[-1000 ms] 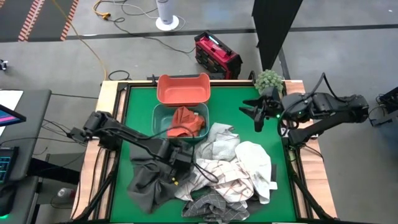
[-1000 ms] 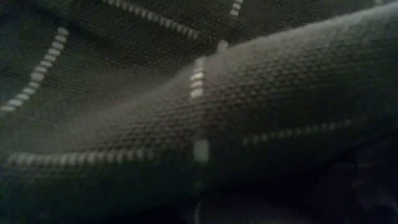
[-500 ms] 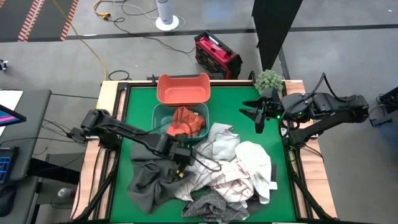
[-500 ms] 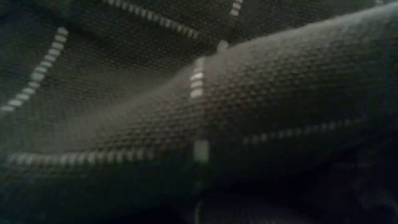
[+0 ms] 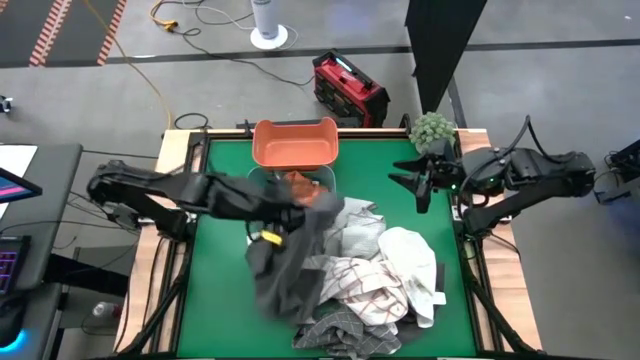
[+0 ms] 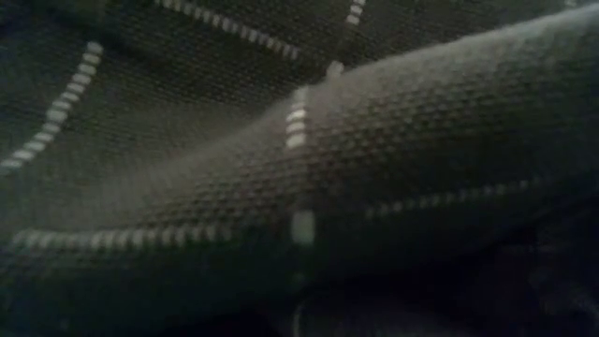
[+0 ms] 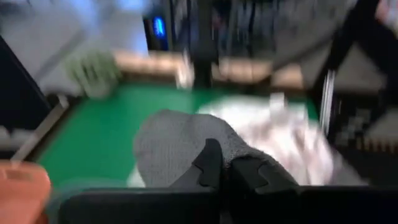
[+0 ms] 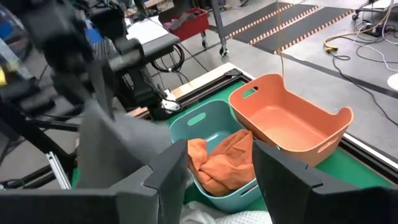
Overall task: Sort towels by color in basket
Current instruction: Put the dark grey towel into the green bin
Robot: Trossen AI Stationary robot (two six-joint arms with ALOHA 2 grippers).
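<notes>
My left gripper (image 5: 285,212) is shut on a dark grey towel (image 5: 285,265) and stands over the table's middle, just near of the teal basket (image 5: 258,178). A rust-orange towel (image 8: 222,163) lies in that basket. The orange basket (image 5: 295,143) stands behind it. White (image 5: 412,262), checked (image 5: 350,282) and grey-checked (image 5: 335,332) towels lie piled on the green table. My right gripper (image 5: 420,188) hovers open at the far right, holding nothing. A dark checked towel (image 6: 299,187) fills the low view. My left gripper pinches a bunched-up part of the dark grey towel (image 7: 180,146) between its two shut fingers (image 7: 210,163). The towel (image 8: 115,146) hangs below the fingers in a long strip. Whether its lower end (image 5: 272,298) touches the table I cannot tell.
A fuzzy green ball (image 5: 432,128) sits at the table's far right corner, beside my right arm. A red case (image 5: 350,88) lies on the floor beyond the table. Bare green table (image 5: 220,290) shows at the near left.
My left gripper has shut on the dark grey towel, then risen and gone toward the far edge and the baskets. The towel, which lay spread at the near left, has been drawn up off the table and hangs in a long strip.
</notes>
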